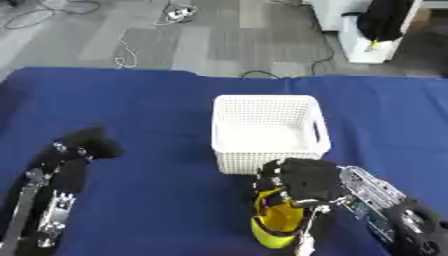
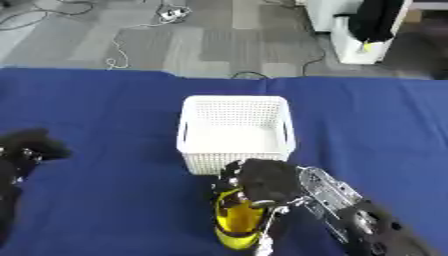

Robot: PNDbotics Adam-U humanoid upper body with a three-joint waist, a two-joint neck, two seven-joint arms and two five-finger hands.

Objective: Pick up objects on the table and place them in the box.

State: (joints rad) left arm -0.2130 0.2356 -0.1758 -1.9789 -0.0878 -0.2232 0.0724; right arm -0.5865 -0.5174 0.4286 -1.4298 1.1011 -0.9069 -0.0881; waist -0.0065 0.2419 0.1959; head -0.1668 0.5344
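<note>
Yellow object (image 1: pixel 278 220) gripped in right hand (image 1: pixel 302 182), fingers curled over its top, just short of basket (image 1: pixel 267 107). White plastic, latticed walls, apparently nothing inside; standing directly beyond the hand on blue cloth (image 1: pixel 157 200), near wall almost touching the knuckles. Object hanging below the palm toward the near table edge, lower end close to the cloth or resting on it; contact not clear from either view. Shape hard to make out beyond a rounded yellow body with a dark band.

Left hand (image 1: pixel 87 142) idle far off to the left of the working hand, fingers mostly open, nothing in them, forearm running down to the lower left corner.

Step in hand, by the look of it: pick-up done or nearly so, transfer to basket not yet begun. Next move calling for a lift high enough to clear the near rim, then a short carry forward over the opening and a release above the floor of the basket. Risk lying in the rim: too low a lift and the dangling end catches the wall and shoves the light basket away. No other loose objects visible around either hand on the cloth.
</note>
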